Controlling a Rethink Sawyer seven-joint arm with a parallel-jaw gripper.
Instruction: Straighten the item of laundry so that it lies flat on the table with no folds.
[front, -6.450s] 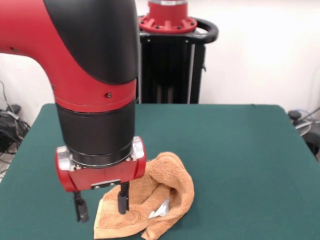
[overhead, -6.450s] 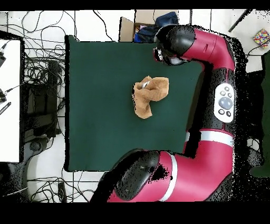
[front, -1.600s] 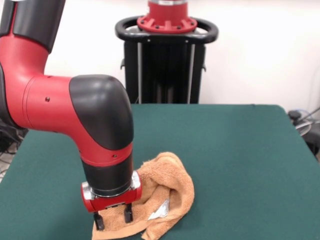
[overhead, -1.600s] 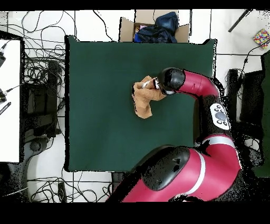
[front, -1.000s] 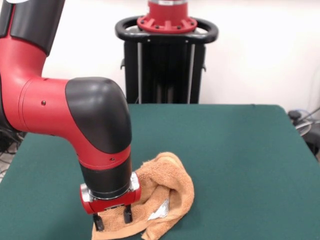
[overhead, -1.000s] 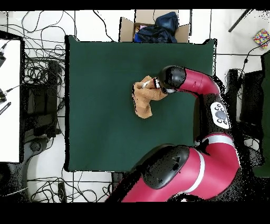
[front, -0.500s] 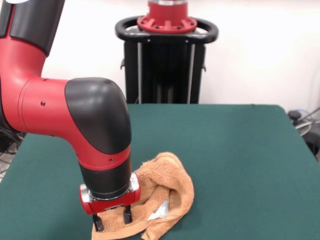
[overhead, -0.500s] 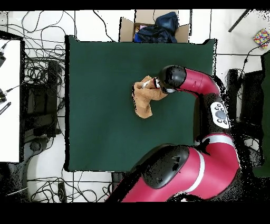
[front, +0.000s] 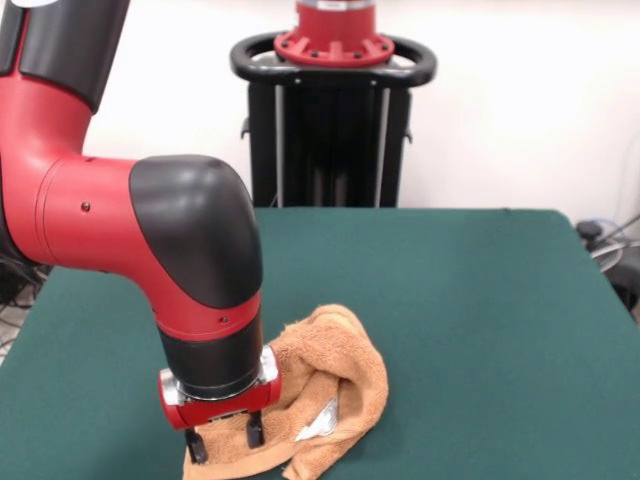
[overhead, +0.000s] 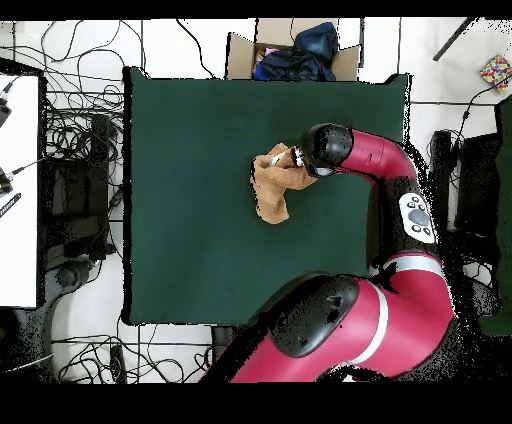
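Towel (front: 320, 395) lay bunched in a folded heap on the green table (front: 480, 320), toward the table's near edge in the front view; overhead it sat near mid-table, a little toward the edge farthest from the base. A small white tag (front: 318, 422) showed in a crease of the heap. Not flat; several layers were lapped over one another, with one rolled lobe curling round the side away from the arm.

Gripper (front: 226, 442) was down at the heap's edge. I read the jaws as apart, with two dark fingers (front: 196, 446) standing separately and terry cloth between and beneath them. I could not confirm from either view whether they pinched one layer or merely rested on the pile. Overhead, the wrist covered the contact point.

Risks as I judged them:
- If the jaws closed on more than one layer, a lift would raise the whole bundle and leave the folds in place.
- Fingertips looked pressed close to the tabletop; a closing motion could snag the green cover along with the towel.
- The towel was close to the table's edge in the front view; a drag toward that side could carry part of it over the edge.
- A shallow bite on terry could slip off mid-pull.
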